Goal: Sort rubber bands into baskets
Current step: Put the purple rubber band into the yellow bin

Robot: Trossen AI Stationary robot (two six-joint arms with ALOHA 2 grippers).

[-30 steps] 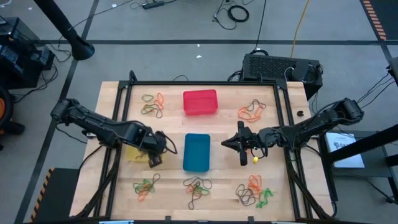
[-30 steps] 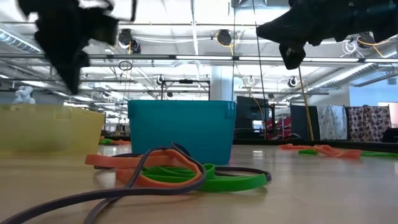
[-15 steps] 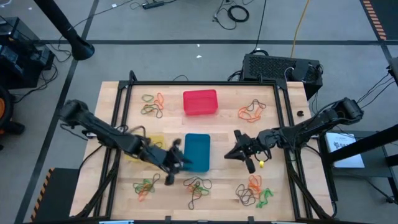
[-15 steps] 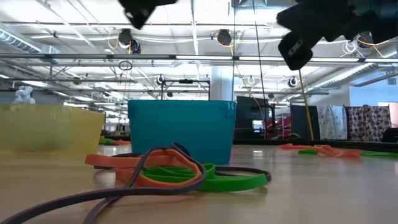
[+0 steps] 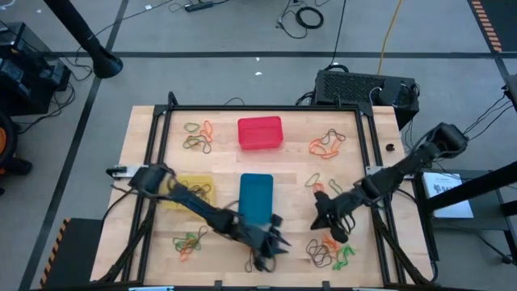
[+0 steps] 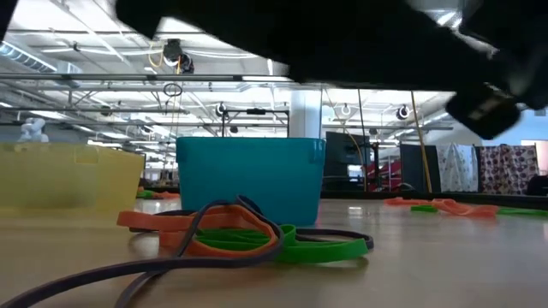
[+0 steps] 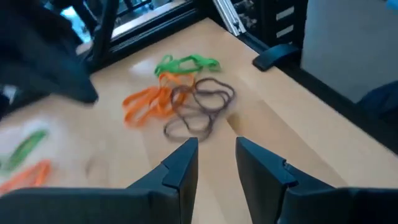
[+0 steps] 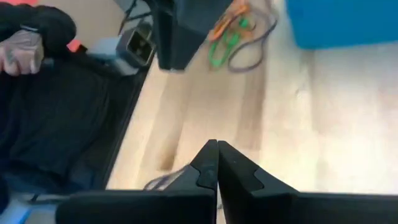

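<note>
left hand (image 5: 271, 246) part open, empty, over tangled rubber bands (image 5: 255, 242) | right hand (image 5: 329, 220) shut, empty | bands look light, floppy, clingy: I'd pinch one loose loop edge

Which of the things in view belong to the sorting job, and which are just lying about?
Job:
rubber bands
red basket
blue basket
yellow basket
left gripper
right gripper

Lying about:
black box
cables
</note>
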